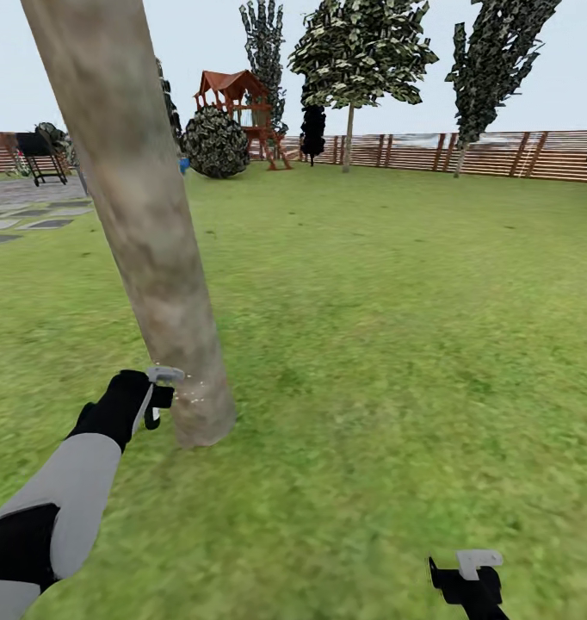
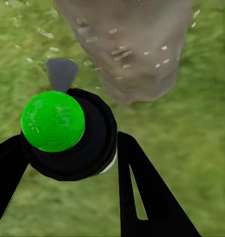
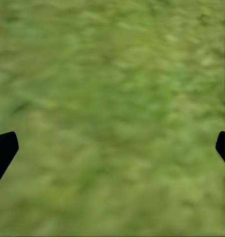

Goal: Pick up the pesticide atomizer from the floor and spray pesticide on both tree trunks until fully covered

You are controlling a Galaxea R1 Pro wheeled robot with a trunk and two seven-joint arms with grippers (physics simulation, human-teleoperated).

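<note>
Because we want the spray to hit the tree trunk point(image 1: 147, 250), our left gripper point(image 1: 158, 398) squeezes the pesticide atomizer point(image 2: 70, 133) right beside its base, while our right gripper point(image 1: 467, 579) hangs wide apart, away from it.

Back garden, lawn point(image 1: 397, 301), slatted fence point(image 1: 500, 153), trees point(image 1: 362, 52), playhouse point(image 1: 237, 99)

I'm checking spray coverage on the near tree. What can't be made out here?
- Trunk: its far side is hidden by the trunk itself in the head view, and its top is cut off by the frame edge.
- Atomizer: its label is hidden between the left pincer's fingers.
- Spray specks: too small to judge coverage.
</note>
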